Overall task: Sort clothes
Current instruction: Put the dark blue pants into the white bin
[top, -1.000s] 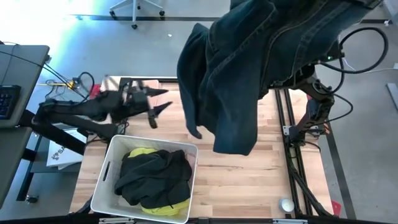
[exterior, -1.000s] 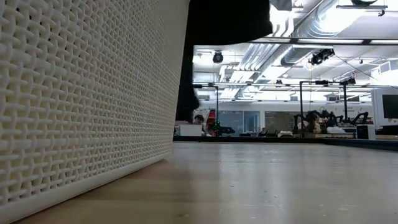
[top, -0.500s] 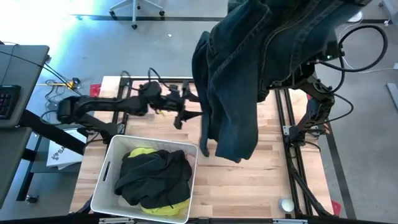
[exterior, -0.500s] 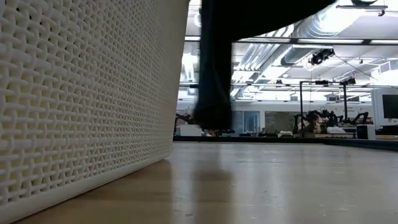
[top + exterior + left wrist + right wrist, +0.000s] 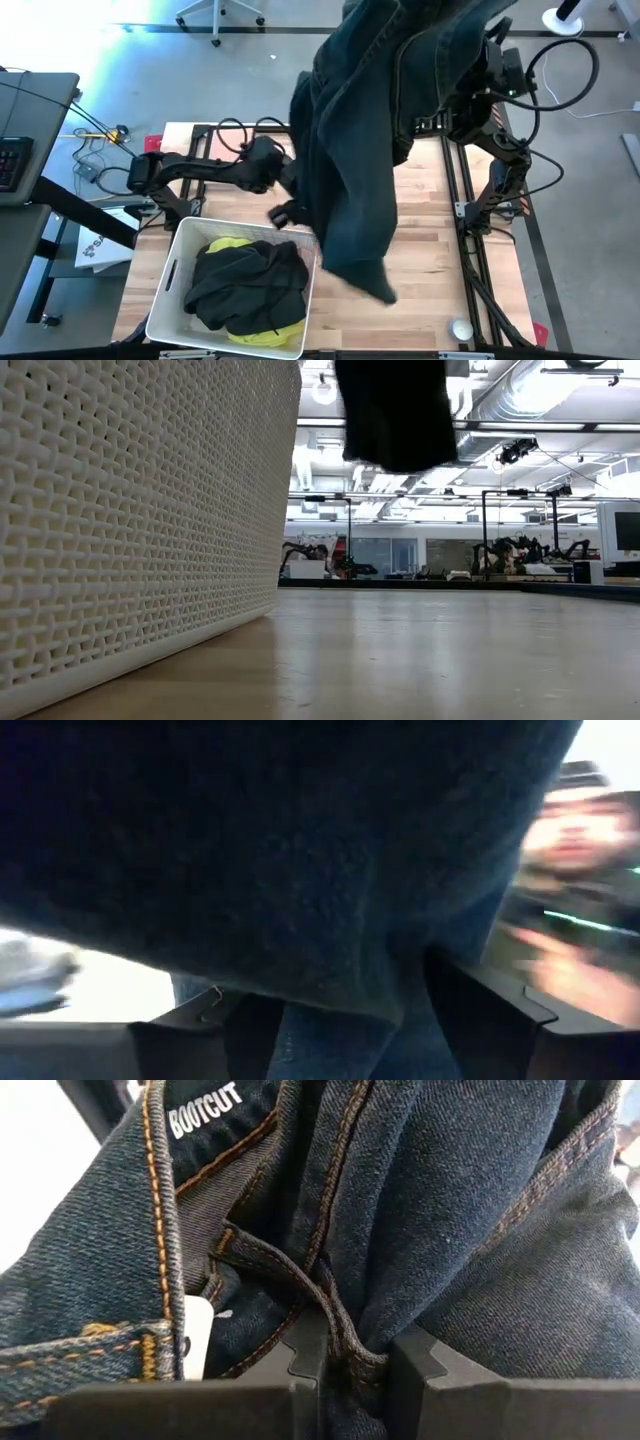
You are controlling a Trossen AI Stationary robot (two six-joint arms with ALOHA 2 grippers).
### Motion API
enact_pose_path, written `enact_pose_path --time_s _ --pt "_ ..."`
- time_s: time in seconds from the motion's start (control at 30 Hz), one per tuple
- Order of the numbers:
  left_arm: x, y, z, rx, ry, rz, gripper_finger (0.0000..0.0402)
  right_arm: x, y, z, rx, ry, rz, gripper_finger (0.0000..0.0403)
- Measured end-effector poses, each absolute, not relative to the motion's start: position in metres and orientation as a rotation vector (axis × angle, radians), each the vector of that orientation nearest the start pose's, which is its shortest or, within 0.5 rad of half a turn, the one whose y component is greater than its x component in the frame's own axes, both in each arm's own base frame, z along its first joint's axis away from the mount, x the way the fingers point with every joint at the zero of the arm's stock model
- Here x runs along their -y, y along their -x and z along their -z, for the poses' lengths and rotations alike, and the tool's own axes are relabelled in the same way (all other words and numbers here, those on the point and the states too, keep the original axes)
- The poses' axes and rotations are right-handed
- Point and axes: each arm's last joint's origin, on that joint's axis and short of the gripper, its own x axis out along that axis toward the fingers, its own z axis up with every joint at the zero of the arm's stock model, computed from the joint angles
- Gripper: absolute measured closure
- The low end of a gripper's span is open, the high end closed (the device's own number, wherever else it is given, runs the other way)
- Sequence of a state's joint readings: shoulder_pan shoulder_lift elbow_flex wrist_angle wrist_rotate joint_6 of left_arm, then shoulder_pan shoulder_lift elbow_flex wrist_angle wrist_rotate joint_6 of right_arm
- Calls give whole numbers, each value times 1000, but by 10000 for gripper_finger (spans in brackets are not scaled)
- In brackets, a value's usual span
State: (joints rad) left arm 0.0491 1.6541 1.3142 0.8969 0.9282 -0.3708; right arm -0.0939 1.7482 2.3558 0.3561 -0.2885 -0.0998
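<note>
- "BOOTCUT" in white capital letters stands printed on the dark inside of the waistband of the dark blue denim jeans (image 5: 430,1230), seen in the right wrist view.
- A small white tag (image 5: 197,1338) hangs just beneath that waistband; any print on it is too small to read.
- No other writing can be read.

We record one light wooden table (image 5: 430,270), bearing near its left front corner a white woven basket (image 5: 170,300) and near its right front corner a small white round object (image 5: 460,328).
</note>
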Motion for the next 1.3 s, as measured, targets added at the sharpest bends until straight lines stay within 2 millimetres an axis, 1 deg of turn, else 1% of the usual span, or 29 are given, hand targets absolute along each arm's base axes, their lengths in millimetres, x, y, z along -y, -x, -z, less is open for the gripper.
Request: enact_pose_path --time_s 0.1,0.23,0.33,0.43,0.5,0.53,0.63,0.7,0.8,0.87,0.93,1.03,1.17,1.3 --pt "19 -346 -413 342 47 1095 177 21 -287 -631 951 225 -153 360" --pt "33 -305 -450 421 23 1163 189 20 -287 -631 947 189 -172 360" --pt "40 -266 -480 536 3 1155 198 20 -286 -631 948 189 -173 360" --pt "42 -225 -506 659 26 1099 207 20 -287 -631 941 184 -172 360" --pt "42 -203 -517 689 45 1079 212 21 -288 -630 937 183 -170 360" --pt "41 -195 -520 673 59 1071 214 21 -290 -630 936 181 -170 360" --pt "39 -180 -521 561 108 1020 222 19 -303 -623 908 166 -177 361" --pt "40 -175 -516 474 119 957 228 17 -318 -615 883 121 -181 361" --pt "42 -167 -506 367 114 804 237 13 -344 -600 883 38 -193 361" --pt "45 -159 -501 319 103 692 243 11 -356 -592 902 -16 -217 361" --pt "47 -150 -498 281 105 607 249 10 -362 -588 939 -78 -234 361" --pt "49 -136 -496 241 127 528 257 11 -371 -581 963 -152 -240 361" --pt "52 -124 -488 139 174 466 266 12 -396 -563 905 -202 -252 361" --pt "56 -119 -468 -76 224 355 272 13 -426 -536 792 -271 -296 361"
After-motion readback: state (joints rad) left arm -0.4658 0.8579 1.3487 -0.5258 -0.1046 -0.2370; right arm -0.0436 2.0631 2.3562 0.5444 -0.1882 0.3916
